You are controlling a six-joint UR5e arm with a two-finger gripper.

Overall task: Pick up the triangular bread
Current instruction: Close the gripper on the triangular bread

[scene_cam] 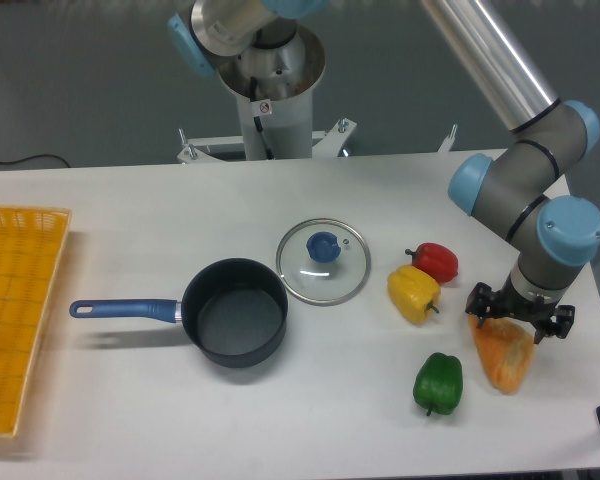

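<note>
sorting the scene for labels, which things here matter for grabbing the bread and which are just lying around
Part of the job:
bread
gripper, open, its fingers either side of the bread's upper end

Just lying about:
yellow pepper
red pepper
green pepper
pot
glass lid
yellow basket

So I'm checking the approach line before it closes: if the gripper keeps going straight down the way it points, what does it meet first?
Most likely the triangular bread: the gripper sits over its upper end, fingers straddling it. How much height remains is unclear from this single view.
</note>
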